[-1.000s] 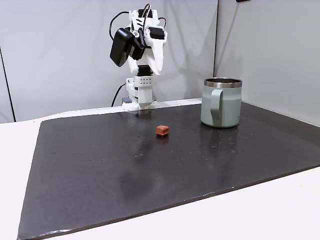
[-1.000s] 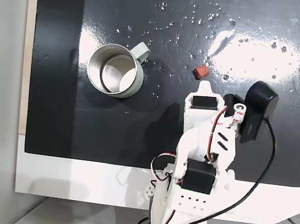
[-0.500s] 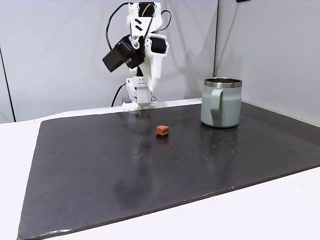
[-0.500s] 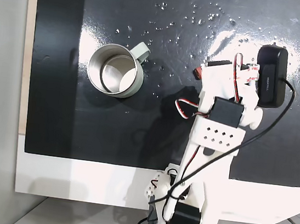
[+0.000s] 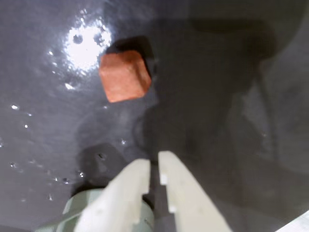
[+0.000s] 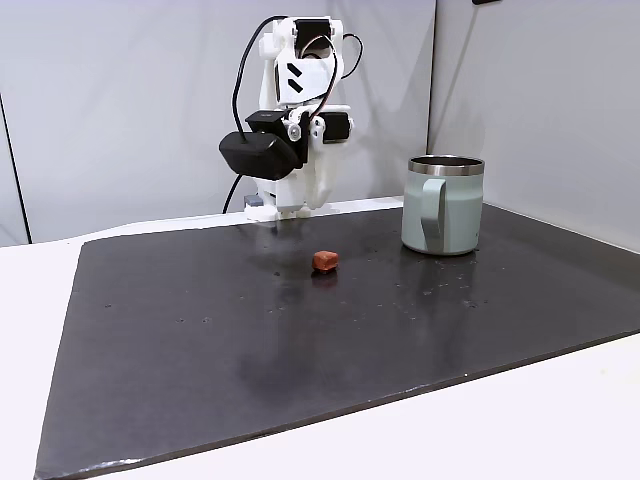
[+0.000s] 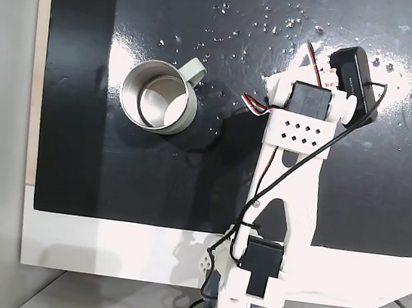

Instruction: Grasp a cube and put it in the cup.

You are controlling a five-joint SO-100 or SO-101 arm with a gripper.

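Observation:
The cube (image 6: 325, 261) is a small reddish-brown block lying on the black mat, left of the cup in a fixed view. In the wrist view the cube (image 5: 124, 76) sits ahead of and slightly left of my gripper (image 5: 153, 162), whose white fingers (image 5: 133, 181) stand almost together with nothing between them. My gripper (image 6: 319, 203) hangs above and behind the cube, apart from it. The cup (image 6: 442, 205) is a sage-green mug with a steel rim, standing upright. From above, the cup (image 7: 160, 96) is left of my arm, and the arm covers the cube. The gripper (image 7: 309, 49) points nearly straight down.
A black glossy mat (image 6: 200, 330) covers most of the white table (image 6: 560, 420). The arm's base (image 7: 244, 296) stands at the mat's far edge in a fixed view. Grey walls (image 6: 120, 100) rise close behind the base.
The arm has unfolded from its raised pose and leaned forward and down over the mat toward the cube. Cube and cup have not moved.

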